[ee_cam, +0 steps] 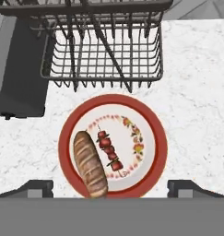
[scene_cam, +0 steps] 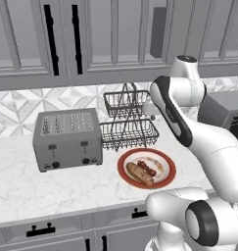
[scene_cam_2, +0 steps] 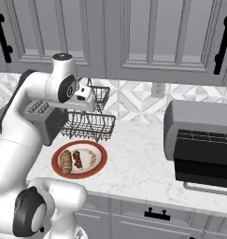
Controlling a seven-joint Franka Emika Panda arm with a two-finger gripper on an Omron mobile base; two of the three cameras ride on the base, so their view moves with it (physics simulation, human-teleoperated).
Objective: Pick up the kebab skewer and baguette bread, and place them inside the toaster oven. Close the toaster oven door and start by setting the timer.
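The baguette bread (ee_cam: pixel 89 163) lies on the left of a red-rimmed plate (ee_cam: pixel 65 138), and the kebab skewer (ee_cam: pixel 109 151) lies next to it at the plate's middle. My gripper (ee_cam: pixel 111 189) hangs above the plate, open, its two fingertips (ee_cam: pixel 39 186) wide apart with nothing between them. From the base I see the baguette (scene_cam: pixel 139 174) (scene_cam_2: pixel 65 161) and the kebab (scene_cam: pixel 149 169) (scene_cam_2: pixel 78 159) on the counter. The toaster oven (scene_cam_2: pixel 199 123) stands at the far right, its door (scene_cam_2: pixel 203 170) folded down and its rack showing.
A grey four-slot toaster (scene_cam: pixel 66 137) stands left of the plate (scene_cam: pixel 121 169). A two-tier wire basket (scene_cam: pixel 128 132) (ee_cam: pixel 104 55) stands just behind the plate. Bare marble counter (scene_cam_2: pixel 138 163) lies between plate and toaster oven. Wall cabinets hang above.
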